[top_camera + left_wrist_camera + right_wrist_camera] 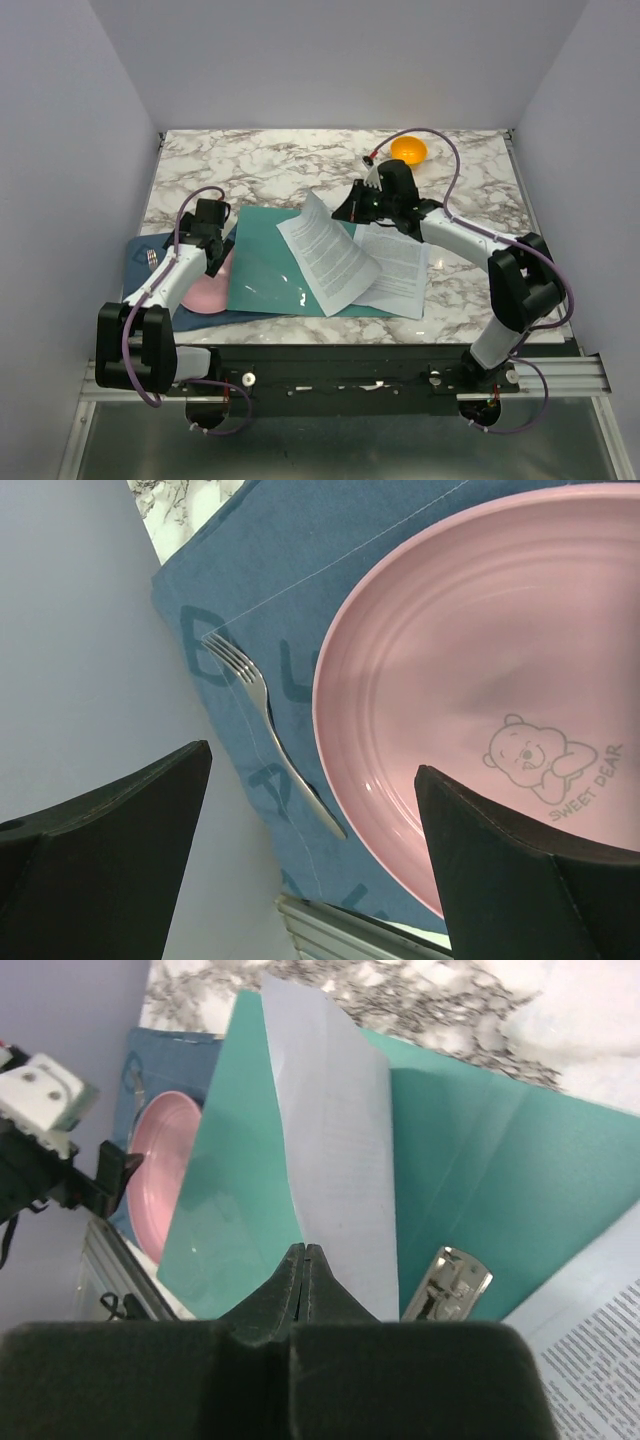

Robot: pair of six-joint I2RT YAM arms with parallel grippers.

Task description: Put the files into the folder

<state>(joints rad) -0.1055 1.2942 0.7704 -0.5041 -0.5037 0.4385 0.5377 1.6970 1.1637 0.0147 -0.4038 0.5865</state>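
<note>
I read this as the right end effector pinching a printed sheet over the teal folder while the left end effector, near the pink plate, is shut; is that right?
Not quite: the left end effector is wide open near the pink plate, as the left wrist view shows. The right end effector is indeed shut on the printed sheet over the teal folder.

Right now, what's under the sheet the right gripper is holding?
The open teal folder, its metal clip showing, and part of a second printed sheet at the right. The folder area beneath the lifted sheet is only partly hidden.
</note>
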